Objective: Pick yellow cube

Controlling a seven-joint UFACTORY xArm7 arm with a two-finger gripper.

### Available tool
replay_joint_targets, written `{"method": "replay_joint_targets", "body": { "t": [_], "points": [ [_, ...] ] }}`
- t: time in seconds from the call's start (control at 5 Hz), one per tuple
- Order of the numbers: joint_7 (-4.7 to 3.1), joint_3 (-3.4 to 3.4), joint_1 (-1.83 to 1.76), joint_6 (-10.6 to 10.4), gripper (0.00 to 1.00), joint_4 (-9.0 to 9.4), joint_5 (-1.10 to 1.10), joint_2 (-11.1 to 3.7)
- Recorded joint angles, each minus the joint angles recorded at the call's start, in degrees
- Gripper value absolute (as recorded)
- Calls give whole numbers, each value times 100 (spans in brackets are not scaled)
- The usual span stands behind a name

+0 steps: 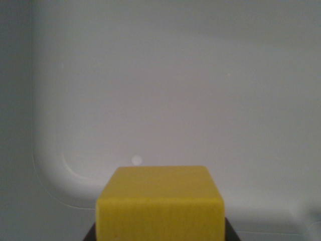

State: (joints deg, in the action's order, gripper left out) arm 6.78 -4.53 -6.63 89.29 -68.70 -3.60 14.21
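Gripper [160, 236] parts show only as two dark slivers at the bottom edge of the wrist view, one at each lower corner of the yellow cube [160, 203], touching its sides; whether they are clamped on the cube or merely set against it cannot be told from so little. Cube: bottom centre of the picture, cut off by the lower edge, with its lighter top face and its darker front face both visible and its edges running square to the frame. Behind and around it lies a pale grey-white tray [175, 90] with a smooth floor. A raised rim curves through a rounded corner at the wrist view's left and runs along the bottom toward the wrist view's right. One small pale round spot [136, 160] marks the floor just beyond the cube's top left corner.
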Motion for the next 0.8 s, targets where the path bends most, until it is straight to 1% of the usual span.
{"method": "replay_joint_targets", "body": {
  "t": [0.2, 0.4, 0.6, 0.8],
  "points": [
    [0, 0, 0, 0, 100, 0, 0, 0],
    [2, 1, 1, 87, 100, -52, 0, 35],
    [2, 1, 1, 87, 100, -52, 0, 35],
    [3, 2, 1, 142, 100, -85, -1, 57]
  ]
}}
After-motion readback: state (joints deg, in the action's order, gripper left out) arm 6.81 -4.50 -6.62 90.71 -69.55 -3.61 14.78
